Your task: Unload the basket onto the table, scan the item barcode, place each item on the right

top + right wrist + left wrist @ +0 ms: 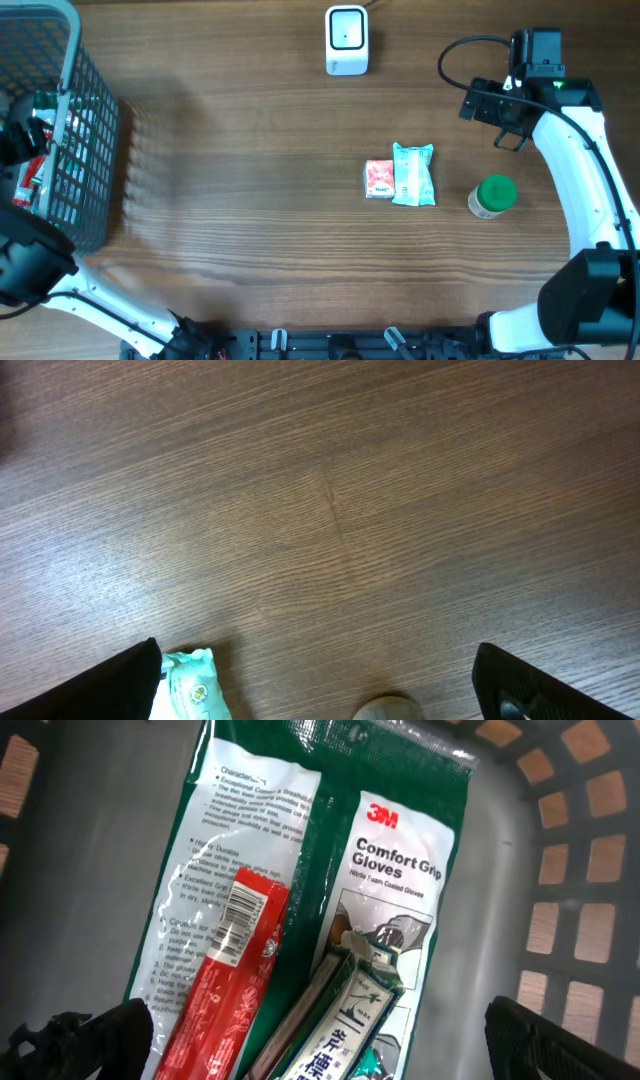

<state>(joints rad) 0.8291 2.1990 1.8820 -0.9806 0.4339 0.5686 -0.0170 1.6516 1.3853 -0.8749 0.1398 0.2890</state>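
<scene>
R gripper (320, 690): jaws spread wide, nothing between them, hanging over bare table (250, 220) in the upper right of the overhead view. L gripper (325, 1040): also wide apart and empty, down in the basket (95, 150) at far left. It is above a gloves pack (400, 850), a red packet (225, 990) w/ barcode (232, 915) facing up, and a green box (350, 1010).

Goods left to scan are prob. the loose ones on the table, centre-right: jar (493, 196), teal pack (413, 175), and pink pack (379, 178) touching its left side. R arm is much nearer; L is well apart, across the table. The jar sits just below the R gripper in the overhead frame. The teal pack's long axis runs top-to-bottom of that frame. The scanner (347, 40) stands at top centre, up-left of all three, so any carry goes up and left.
</scene>
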